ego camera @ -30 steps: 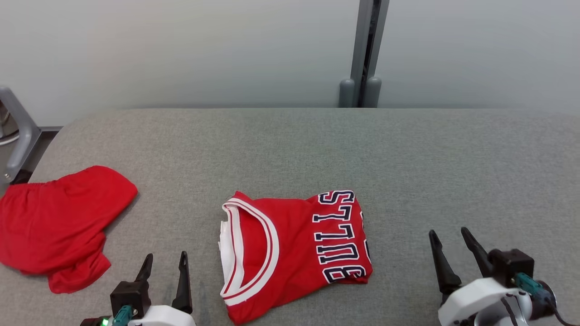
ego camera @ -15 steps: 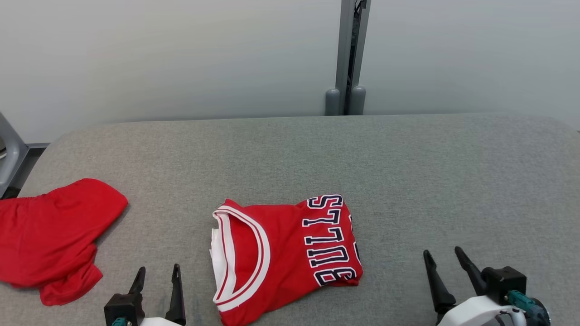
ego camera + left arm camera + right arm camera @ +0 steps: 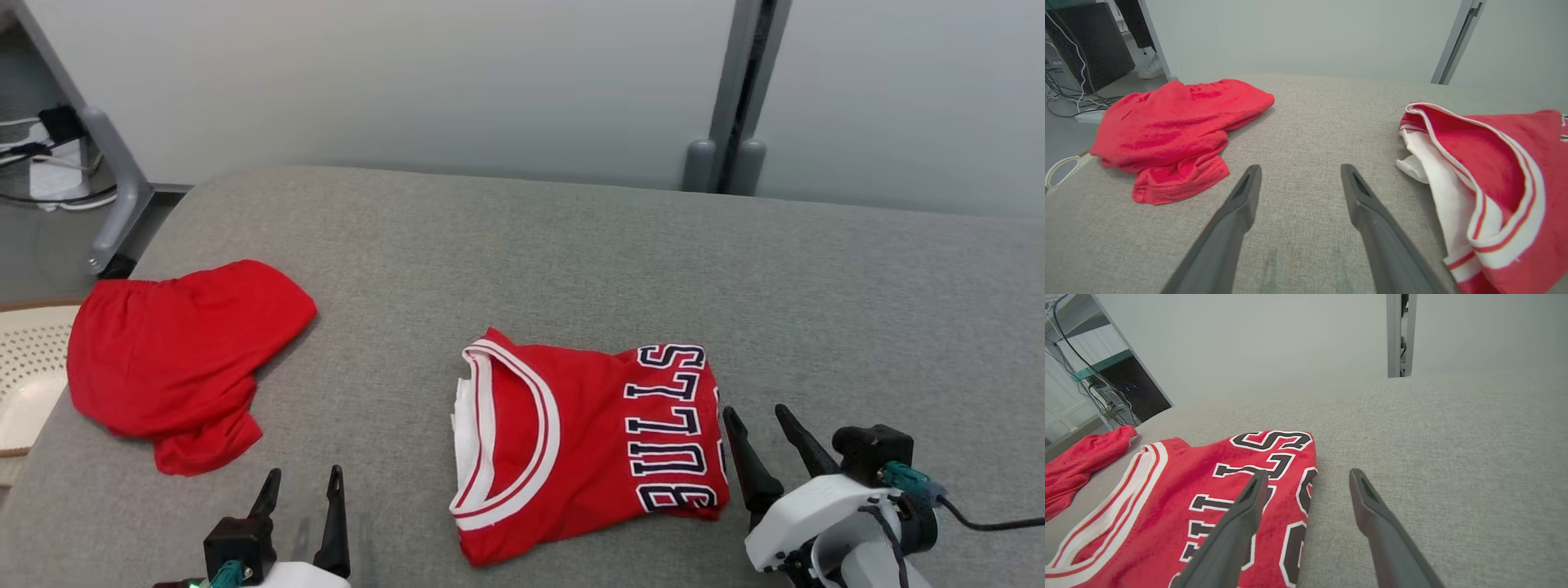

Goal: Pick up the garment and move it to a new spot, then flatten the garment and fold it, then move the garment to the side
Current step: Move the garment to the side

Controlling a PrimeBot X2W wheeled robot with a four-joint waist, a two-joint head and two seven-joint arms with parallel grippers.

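A folded red garment, a jersey [image 3: 588,441] with white trim and dark "BULLS" lettering, lies at the front middle of the grey padded table [image 3: 571,261]. A second, crumpled red garment [image 3: 180,351] lies at the left. My right gripper [image 3: 753,412] is open, hovering just at the jersey's right edge. In the right wrist view its left finger overlaps the lettered part of the jersey [image 3: 1188,506], with nothing between the open gripper's [image 3: 1308,473] fingers. My left gripper [image 3: 304,474] is open over bare table between the crumpled garment [image 3: 1175,122] and the jersey [image 3: 1494,196].
A white perforated basket [image 3: 24,367] sits off the table's left edge. A grey metal frame leg [image 3: 114,196] and cables stand behind it. A grey post [image 3: 735,155] runs up the wall at the back. The table's far and right parts are bare cloth.
The head camera has swung, shifting the whole picture to the right. Relative to the jersey, both grippers have moved left; the right one now reaches its right edge. Both stay open.
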